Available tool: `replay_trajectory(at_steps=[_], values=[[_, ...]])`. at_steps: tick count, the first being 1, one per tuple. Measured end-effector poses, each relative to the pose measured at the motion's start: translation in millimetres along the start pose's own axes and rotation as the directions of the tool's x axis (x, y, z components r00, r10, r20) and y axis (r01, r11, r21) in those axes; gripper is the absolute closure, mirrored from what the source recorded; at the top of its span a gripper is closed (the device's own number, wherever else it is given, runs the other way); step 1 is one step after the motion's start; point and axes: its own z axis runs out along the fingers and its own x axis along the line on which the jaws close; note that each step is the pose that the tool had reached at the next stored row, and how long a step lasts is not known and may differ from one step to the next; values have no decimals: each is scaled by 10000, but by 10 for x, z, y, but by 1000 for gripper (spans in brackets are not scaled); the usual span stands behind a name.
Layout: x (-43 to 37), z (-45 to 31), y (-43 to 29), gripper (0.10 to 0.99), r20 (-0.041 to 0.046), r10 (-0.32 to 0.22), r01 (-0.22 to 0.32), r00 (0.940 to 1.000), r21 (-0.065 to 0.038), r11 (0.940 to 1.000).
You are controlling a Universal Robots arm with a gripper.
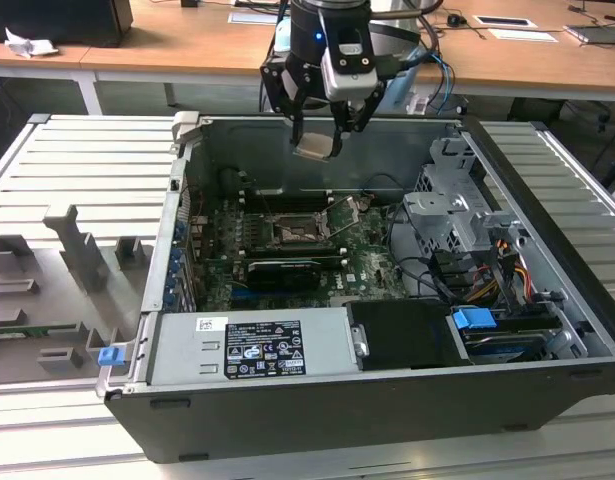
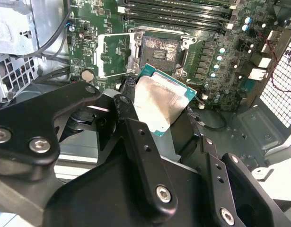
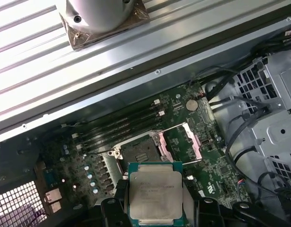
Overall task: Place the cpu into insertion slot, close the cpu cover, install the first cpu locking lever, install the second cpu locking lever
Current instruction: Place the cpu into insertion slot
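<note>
- Above the open case point(image 1: 387, 400), exterior view: fingers point(image 1: 296, 122) clamp the cpu point(image 1: 317, 148) by its edges, high over the slot point(image 1: 292, 232).
- Second wrist view: cover point(image 2: 114, 54) hinged open, leaving the slot point(image 2: 159, 52) bare.
- First wrist view: the cpu's point(image 3: 154, 196) metal top faces the camera.

Lighting: even, diffuse, from overhead. Exterior view: computer case point(image 1: 387, 420) interior shaded, ribbed worktop point(image 1: 77, 170) bright. First wrist view: worktop point(image 3: 183, 19) ribs pale, nearly washed out. Second wrist view: soft glare across cpu point(image 2: 160, 101) top.
</note>
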Motion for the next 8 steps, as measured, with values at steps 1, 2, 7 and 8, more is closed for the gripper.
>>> replay_trajectory(at_steps=[1, 2, 7, 8], values=[[0, 3, 0, 545, 8, 84, -84, 10000, -1, 10000], [0, 9, -1, 545, 20, 225, -225, 9997, -4, 9997], [0, 23, -2, 545, 56, 633, -633, 9980, -12, 9980], [-1, 26, -2, 545, 59, 665, -665, 9978, -13, 9978]])
